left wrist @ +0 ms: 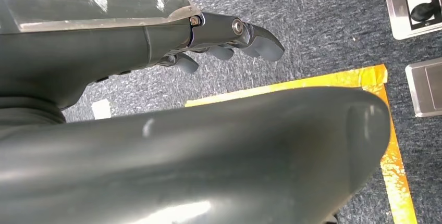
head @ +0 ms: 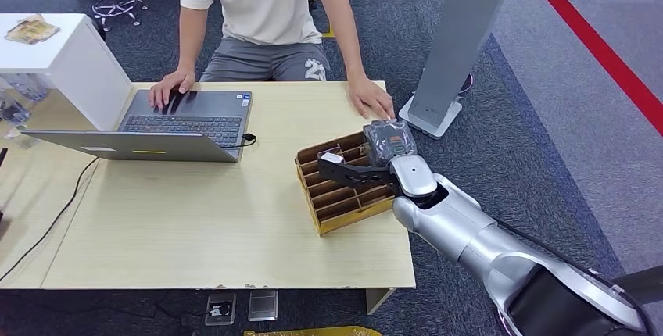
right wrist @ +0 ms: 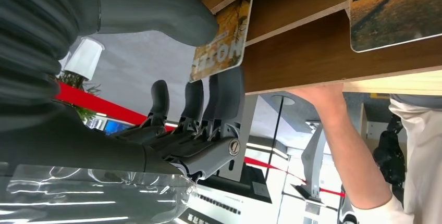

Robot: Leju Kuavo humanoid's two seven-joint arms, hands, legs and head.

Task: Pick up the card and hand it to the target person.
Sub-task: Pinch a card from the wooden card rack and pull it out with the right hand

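A wooden card rack (head: 344,187) with slotted dividers sits near the right edge of a pale wooden table (head: 195,226). The robot's right hand (head: 356,168) reaches over the rack. In the right wrist view, its thumb (right wrist: 156,13) and a dark finger (right wrist: 226,91) pinch a yellow card (right wrist: 221,39) at the rack's edge, the card lying between them while the other fingers stand apart alongside. Another card (right wrist: 393,10) rests in a neighbouring slot of the rack. A seated person (head: 262,8) faces the robot from the far side of the rack, one hand (head: 371,101) flat on the table just beyond it, the other on an open laptop (head: 168,125) well to the rack's left. The left hand (left wrist: 229,39) hangs over grey carpet, fingers extended and holding nothing.
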